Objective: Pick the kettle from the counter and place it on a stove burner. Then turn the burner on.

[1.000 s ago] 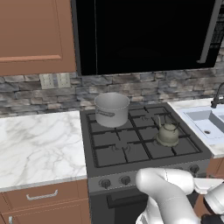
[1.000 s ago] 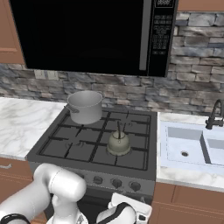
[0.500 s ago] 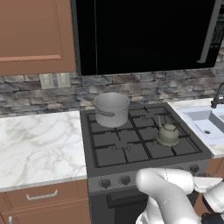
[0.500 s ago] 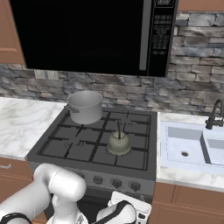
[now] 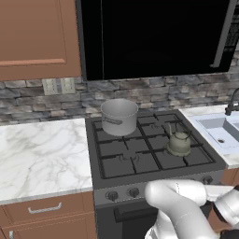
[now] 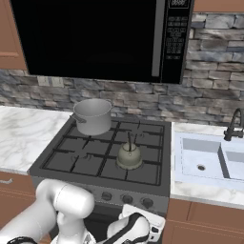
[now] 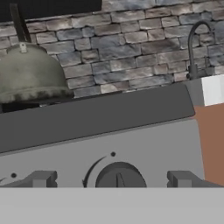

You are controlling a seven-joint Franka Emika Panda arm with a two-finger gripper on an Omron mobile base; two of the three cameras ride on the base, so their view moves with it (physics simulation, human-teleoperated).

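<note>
Gripper (image 7: 113, 180) spread wide, level with the stove's grey front panel, a round dark knob (image 7: 120, 176) between its fingertips. Above and left sits the squat grey-green metal kettle (image 7: 29, 74) on the front-right black-grated burner (image 5: 179, 155); grey stone backsplash (image 7: 131, 52) lies beyond.

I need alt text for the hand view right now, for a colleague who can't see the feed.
Close-up of the stove's grey front panel: a round dark knob sits centred between the open gripper's two dark fingertips. Above, the grey-green kettle rests on the cooktop at upper left, with a stone backsplash and a faucet behind.
</note>
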